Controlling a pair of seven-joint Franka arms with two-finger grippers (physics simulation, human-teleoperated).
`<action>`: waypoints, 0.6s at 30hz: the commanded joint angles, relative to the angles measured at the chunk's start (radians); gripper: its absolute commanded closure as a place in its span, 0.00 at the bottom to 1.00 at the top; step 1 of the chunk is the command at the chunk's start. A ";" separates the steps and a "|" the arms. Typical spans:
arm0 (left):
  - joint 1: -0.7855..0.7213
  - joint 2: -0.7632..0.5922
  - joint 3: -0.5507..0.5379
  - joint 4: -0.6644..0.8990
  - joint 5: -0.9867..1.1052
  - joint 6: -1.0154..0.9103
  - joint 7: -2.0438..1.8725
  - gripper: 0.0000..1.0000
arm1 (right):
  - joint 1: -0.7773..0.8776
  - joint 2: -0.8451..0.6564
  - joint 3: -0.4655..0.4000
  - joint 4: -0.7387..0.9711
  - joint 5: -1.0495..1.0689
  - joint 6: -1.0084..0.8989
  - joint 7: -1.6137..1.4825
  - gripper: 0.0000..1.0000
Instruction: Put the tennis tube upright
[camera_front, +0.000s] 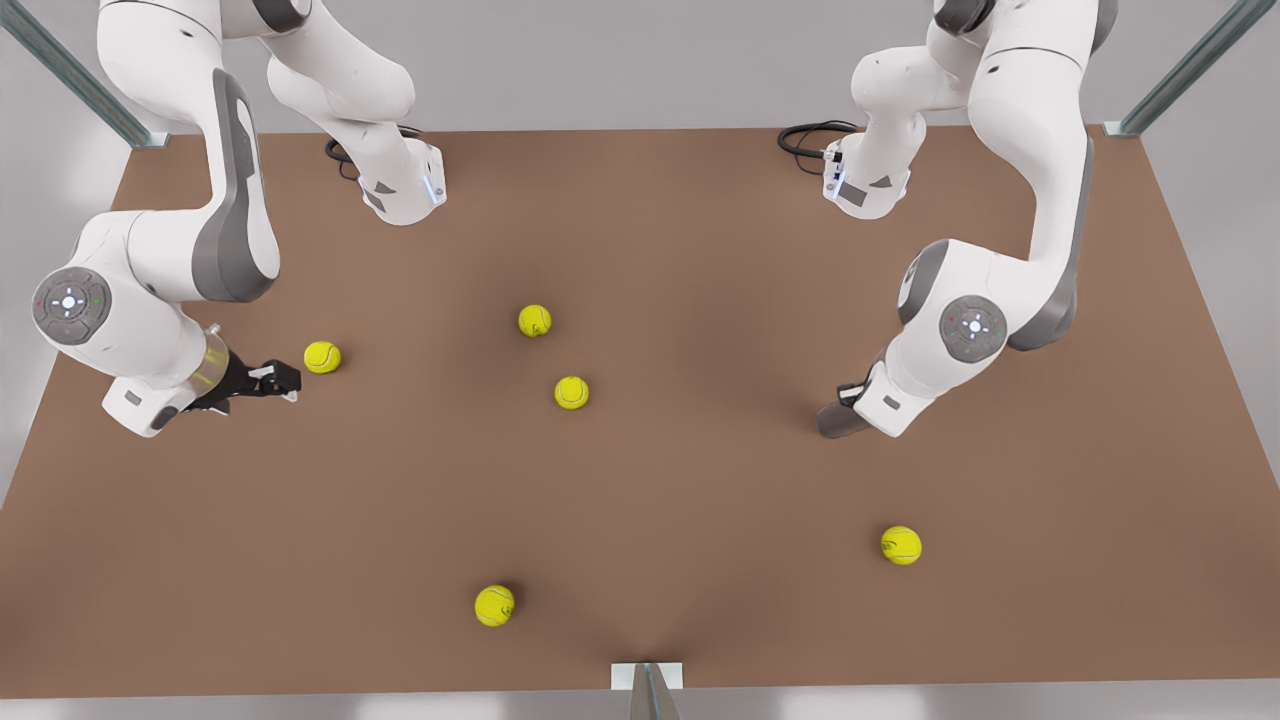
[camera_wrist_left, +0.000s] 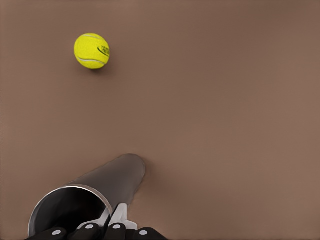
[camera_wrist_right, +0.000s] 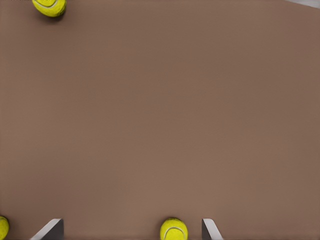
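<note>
The left tool grips the tennis tube at its rim; the right tool hangs open above the tabletop.

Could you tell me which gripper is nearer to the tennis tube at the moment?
Left. The left gripper is shut on the tennis tube at its open rim. The right gripper hangs open across the table, over bare tabletop near a tennis ball.

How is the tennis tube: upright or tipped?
Tipped: the tennis tube leans, far end on the table, rim raised in the left gripper. The right gripper waits open by a tennis ball.
</note>
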 joint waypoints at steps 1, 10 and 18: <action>0.000 0.000 0.000 0.000 -0.007 0.000 0.001 0.79 | 0.000 0.000 0.000 0.000 0.000 0.000 0.000 0.00; 0.000 0.013 0.003 0.008 0.031 -0.006 -0.002 0.79 | 0.000 0.012 0.000 -0.003 -0.012 0.025 0.000 0.00; 0.003 0.040 0.003 0.031 0.031 -0.007 0.001 0.79 | -0.005 0.006 0.000 0.009 -0.012 0.032 -0.002 0.00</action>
